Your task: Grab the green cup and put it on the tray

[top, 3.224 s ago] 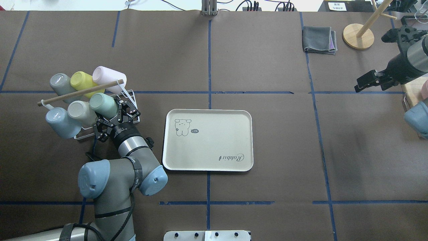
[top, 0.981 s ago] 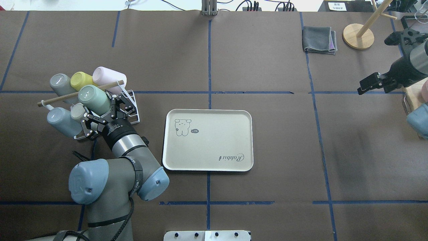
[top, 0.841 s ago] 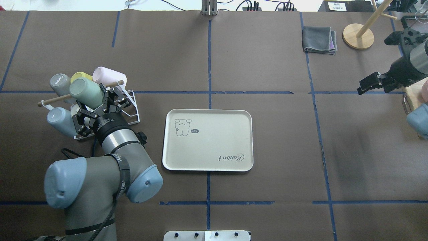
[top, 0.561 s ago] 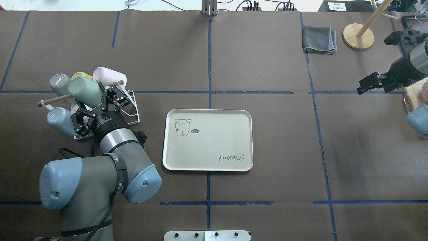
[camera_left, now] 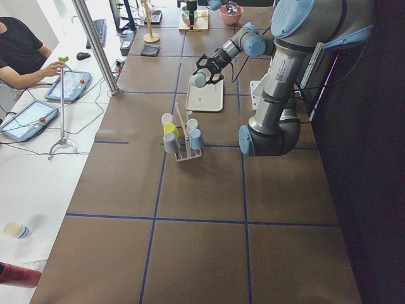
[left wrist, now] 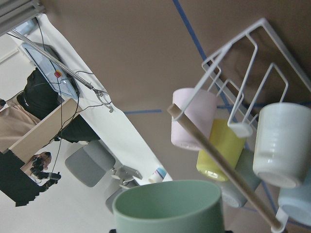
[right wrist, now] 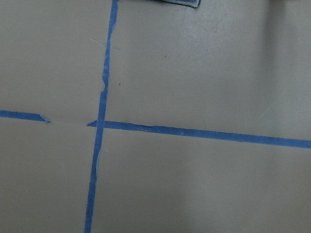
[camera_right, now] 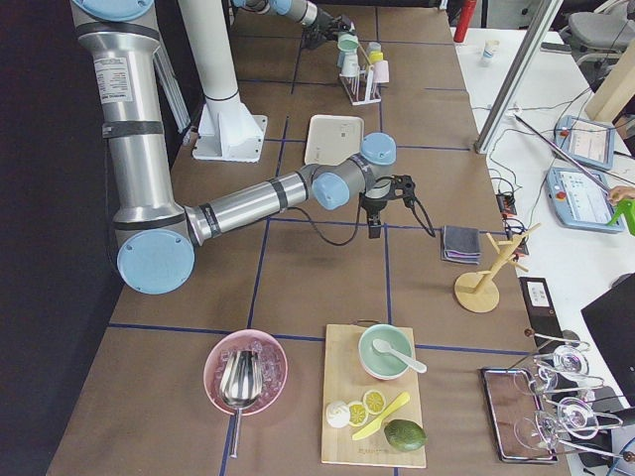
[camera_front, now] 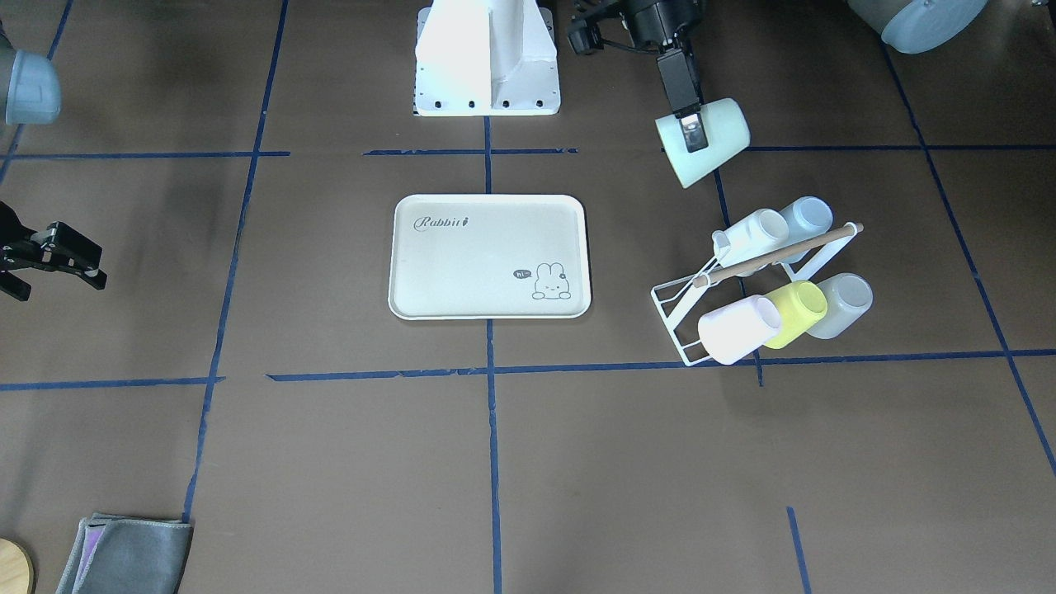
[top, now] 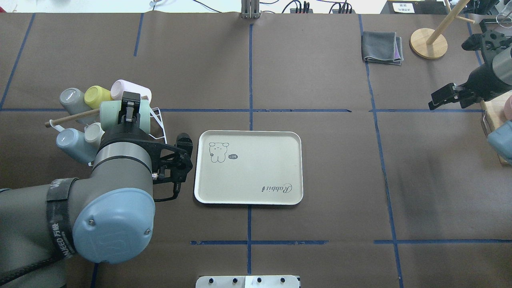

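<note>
Lifted off the rack (camera_front: 775,254) since before, the cup (camera_front: 719,136) hangs sideways, pinched by the left end effector (camera_front: 695,140). It is smooth pale-mint plastic, tapered, darker inside. The tray (camera_front: 487,264) lies apart, rightward. The right end effector (top: 438,100) is parted.

Green cup (camera_front: 722,128): pale mint tumbler, tilted on its side, held clear of the bench (camera_front: 330,454), pinched in left hand (camera_front: 695,142), beyond the tray's left end.
Tray (camera_front: 487,264): cream-white, rounded corners, "Rabbit" script, bunny drawing; flat on bench.
</note>
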Controlling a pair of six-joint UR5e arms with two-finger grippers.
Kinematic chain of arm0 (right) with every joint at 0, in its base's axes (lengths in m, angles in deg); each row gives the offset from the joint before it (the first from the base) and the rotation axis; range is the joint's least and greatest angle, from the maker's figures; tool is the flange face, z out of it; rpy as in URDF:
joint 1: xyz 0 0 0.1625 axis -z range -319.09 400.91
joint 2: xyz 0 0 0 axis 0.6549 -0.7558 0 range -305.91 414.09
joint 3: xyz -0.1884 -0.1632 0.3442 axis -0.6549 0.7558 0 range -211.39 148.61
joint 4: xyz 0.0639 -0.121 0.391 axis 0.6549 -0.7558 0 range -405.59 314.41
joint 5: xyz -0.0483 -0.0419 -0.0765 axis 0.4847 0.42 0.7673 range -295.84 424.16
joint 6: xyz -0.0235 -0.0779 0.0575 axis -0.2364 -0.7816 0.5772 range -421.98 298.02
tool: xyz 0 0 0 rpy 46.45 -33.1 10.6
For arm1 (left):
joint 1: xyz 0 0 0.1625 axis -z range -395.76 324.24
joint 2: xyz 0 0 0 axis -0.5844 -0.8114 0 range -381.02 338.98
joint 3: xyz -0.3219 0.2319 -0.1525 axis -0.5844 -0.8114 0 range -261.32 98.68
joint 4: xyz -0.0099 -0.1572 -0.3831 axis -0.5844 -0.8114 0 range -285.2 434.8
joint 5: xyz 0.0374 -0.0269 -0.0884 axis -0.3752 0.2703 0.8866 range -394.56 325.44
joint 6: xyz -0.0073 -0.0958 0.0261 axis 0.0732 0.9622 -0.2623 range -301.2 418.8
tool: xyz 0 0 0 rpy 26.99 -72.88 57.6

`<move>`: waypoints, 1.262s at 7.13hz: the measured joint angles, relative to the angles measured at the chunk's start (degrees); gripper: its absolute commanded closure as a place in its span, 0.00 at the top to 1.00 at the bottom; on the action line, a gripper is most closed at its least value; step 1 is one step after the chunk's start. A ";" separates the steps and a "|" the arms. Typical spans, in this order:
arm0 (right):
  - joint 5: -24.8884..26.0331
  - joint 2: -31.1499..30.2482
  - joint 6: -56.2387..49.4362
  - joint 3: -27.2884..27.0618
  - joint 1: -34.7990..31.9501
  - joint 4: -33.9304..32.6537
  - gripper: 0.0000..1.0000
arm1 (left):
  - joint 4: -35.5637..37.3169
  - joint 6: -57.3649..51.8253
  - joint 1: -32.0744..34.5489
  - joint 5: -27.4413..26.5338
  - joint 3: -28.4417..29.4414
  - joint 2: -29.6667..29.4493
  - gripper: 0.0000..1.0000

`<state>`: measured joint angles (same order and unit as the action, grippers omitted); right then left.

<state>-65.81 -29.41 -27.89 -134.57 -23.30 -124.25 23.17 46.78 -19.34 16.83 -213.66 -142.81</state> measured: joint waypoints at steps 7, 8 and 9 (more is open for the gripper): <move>0.21 0.20 0.04 0.95 -0.29 0.08 1.00 | -58.17 30.07 -0.41 7.28 12.60 2.70 0.36; 0.16 0.27 0.06 1.08 -0.43 0.08 1.00 | -70.31 33.12 -0.57 7.29 17.71 3.68 0.35; 0.11 0.31 0.12 1.09 -0.54 0.08 1.00 | -81.33 35.61 -0.72 7.22 22.65 4.23 0.35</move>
<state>-65.71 -29.10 -27.76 -133.48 -23.84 -124.17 -58.15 82.39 -20.06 24.04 -191.01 -138.58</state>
